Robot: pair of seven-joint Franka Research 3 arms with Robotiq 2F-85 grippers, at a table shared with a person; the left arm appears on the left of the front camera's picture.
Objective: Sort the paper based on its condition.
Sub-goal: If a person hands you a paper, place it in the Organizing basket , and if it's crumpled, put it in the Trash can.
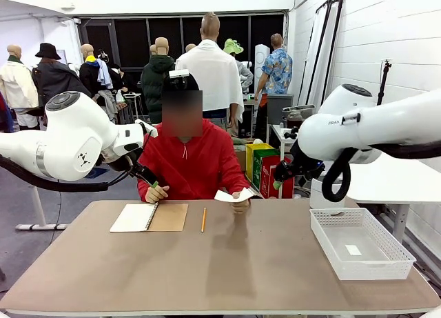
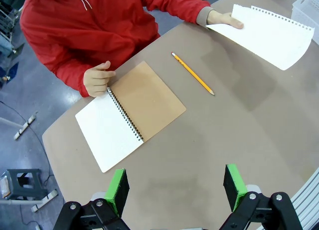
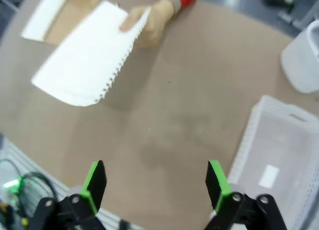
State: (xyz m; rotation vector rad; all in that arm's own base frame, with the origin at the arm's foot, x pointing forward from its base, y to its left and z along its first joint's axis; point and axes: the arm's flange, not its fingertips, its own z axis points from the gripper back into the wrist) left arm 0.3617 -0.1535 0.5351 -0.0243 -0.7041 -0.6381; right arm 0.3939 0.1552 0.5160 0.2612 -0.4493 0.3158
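The setting looks like a robotics lab or test hall. A white left robot arm (image 1: 69, 135) and right robot arm (image 1: 393, 121) flank a plain brown table (image 1: 227, 263) in the foreground. A painted white brick wall (image 1: 393, 35) fills the right side. Tall boards (image 1: 324, 49) lean at upper right, and bare grey floor (image 1: 17, 242) shows at lower left.

The bench (image 1: 227, 270) has a smooth, matt brown top. The paper (image 2: 271, 33) is thin, white and matt. The notebook (image 2: 149, 98) has a matt kraft card cover and a wire spiral. The basket (image 1: 368, 268) is white latticed plastic.
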